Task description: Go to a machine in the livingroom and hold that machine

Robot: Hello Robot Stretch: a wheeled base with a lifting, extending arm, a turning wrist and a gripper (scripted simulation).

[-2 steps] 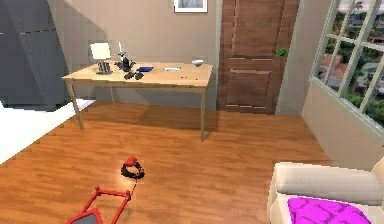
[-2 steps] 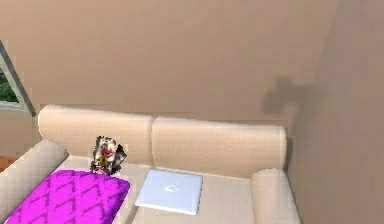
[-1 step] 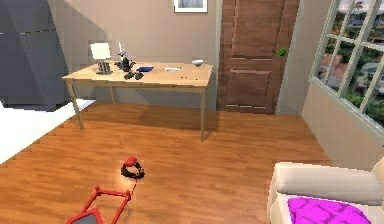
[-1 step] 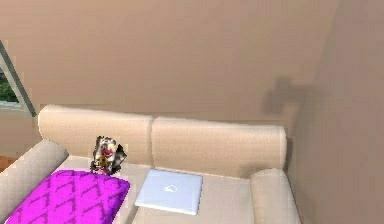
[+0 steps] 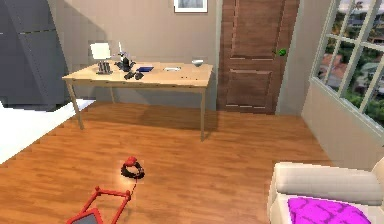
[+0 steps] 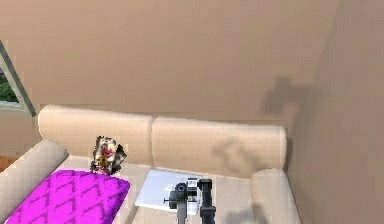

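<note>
Close by, my end effector (image 6: 181, 197) is at a white thing (image 6: 155, 188) on the sofa (image 6: 200, 135); I cannot tell if it holds anything. One bad push could slide that thing away.

Home living room, beige sofa (image 6: 200, 135), wooden desk (image 5: 172, 80), panelled door (image 5: 255, 50), window (image 5: 350, 55)
</note>
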